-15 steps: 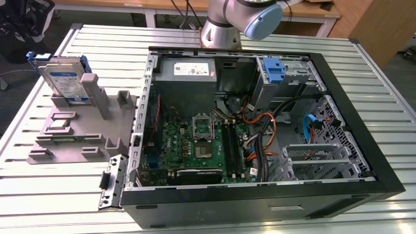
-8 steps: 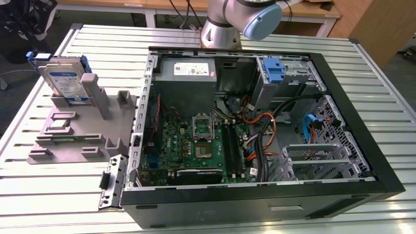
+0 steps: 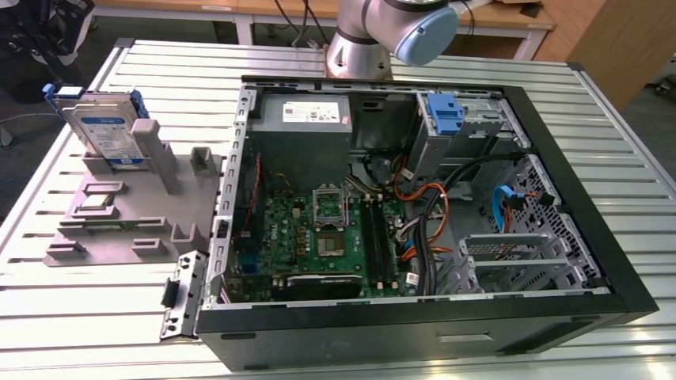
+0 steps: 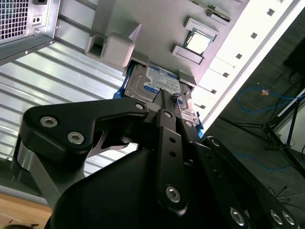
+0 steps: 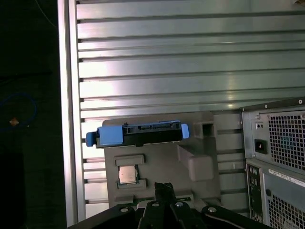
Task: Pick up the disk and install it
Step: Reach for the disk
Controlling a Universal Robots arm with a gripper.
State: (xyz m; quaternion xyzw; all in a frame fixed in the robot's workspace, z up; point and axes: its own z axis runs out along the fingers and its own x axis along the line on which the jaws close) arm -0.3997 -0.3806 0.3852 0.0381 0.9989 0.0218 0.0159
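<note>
The disk (image 3: 106,131) is a silver-grey drive with a white-and-blue label in a blue carrier. It stands on edge in a grey holder (image 3: 127,218) on the slatted table, at the exterior view's left. In the first wrist view the disk (image 5: 138,133) shows edge-on, well beyond my gripper (image 5: 164,186), whose fingers meet at one tip with nothing between them. In the second wrist view my gripper (image 4: 167,98) overlaps the disk's label (image 4: 159,81) but does not touch it. The arm (image 3: 381,32) rises behind the computer case.
The open computer case (image 3: 571,158) lies right of the holder, with a motherboard (image 3: 328,237), cables, a grey power supply (image 3: 304,115) and a drive bay holding a blue bracket (image 3: 449,115). A small chip (image 3: 95,199) rests in the holder. The table edge (image 5: 66,119) runs near the disk.
</note>
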